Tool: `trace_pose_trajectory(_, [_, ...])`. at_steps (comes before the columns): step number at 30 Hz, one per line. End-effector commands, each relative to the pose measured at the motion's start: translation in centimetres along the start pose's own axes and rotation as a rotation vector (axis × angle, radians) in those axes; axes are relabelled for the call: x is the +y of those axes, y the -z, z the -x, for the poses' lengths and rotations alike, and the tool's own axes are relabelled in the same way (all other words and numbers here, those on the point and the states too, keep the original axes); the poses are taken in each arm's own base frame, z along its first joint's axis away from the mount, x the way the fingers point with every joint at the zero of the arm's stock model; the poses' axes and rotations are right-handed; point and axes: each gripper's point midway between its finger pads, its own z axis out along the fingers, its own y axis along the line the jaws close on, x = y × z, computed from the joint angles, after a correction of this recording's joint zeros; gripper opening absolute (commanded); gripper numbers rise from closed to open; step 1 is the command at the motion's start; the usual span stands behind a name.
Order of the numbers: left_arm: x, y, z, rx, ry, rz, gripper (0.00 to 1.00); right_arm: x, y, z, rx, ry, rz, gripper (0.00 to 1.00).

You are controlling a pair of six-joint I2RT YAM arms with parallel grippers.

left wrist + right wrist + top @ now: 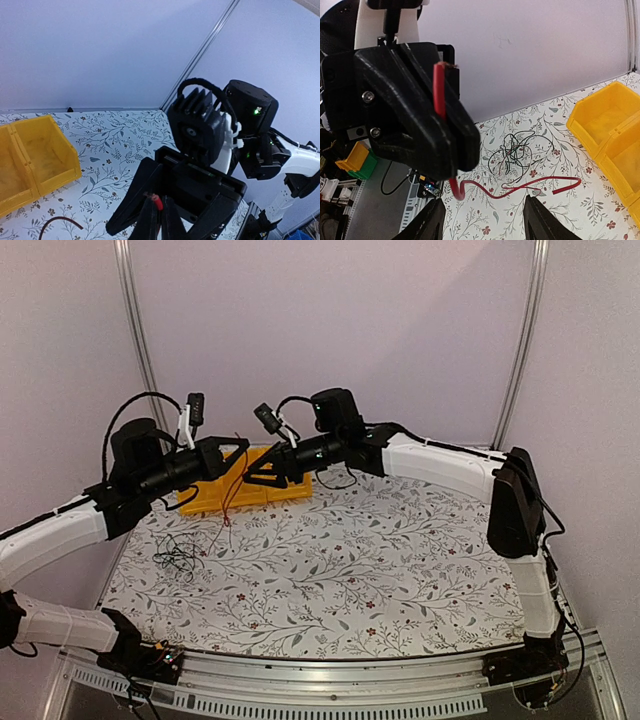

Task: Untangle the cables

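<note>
We see a table [400, 580] under a floral cloth, with a yellow three-compartment bin [215, 498] at its far left. Nearer on the left lies a loose tangle of black cables [178, 555]. A red wire [520, 189] hangs from the left gripper above the cloth.

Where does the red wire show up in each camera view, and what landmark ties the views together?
Top external: the red wire hangs from the left arm's jaws, left of centre, across the yellow bin.
Left wrist: its red tip shows, bottom centre, pinched between the jaws, and another stretch curves at lower left.
Right wrist: clamped upper left, then trailing toward lower right.
Shared landmark: the yellow bin.
</note>
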Motion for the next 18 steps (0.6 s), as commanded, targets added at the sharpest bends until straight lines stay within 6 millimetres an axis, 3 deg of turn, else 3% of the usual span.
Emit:
trace_pose_trajectory(1, [-0.7,-0.5,-0.4,-0.004,0.004,-0.022,0.0,0.8,-0.2,1.6,-0.039,-0.015,0.056,0.56])
trace_pose_trajectory(8, [-0.8,-0.8,-1.1,0.007,0.007,-0.018,0.0,2.1,-0.3,2.1,-0.047,-0.018,0.139,0.49])
trace_pose_trajectory(10, [-0.7,-0.8,-1.1,0.009,0.007,-0.014,0.0,2.3,-0.3,2.2,-0.049,-0.018,0.155,0.36])
trace_pose_trajectory(13, [-0.5,-0.8,-1.4,0.015,0.004,-0.007,0.01,2.3,-0.3,2.2,-0.05,-0.023,0.155,0.05])
trace_pose_trajectory(14, [-0.4,-0.7,-1.5,0.017,0.001,0.002,0.1,2.2,-0.2,2.2,-0.048,-0.027,0.15,0.0])
trace_pose_trajectory(18, [1.6,0.7,-2.0,0.007,0.003,0.119,0.52,2.0,0.2,1.8,-0.032,-0.033,0.139,0.0])
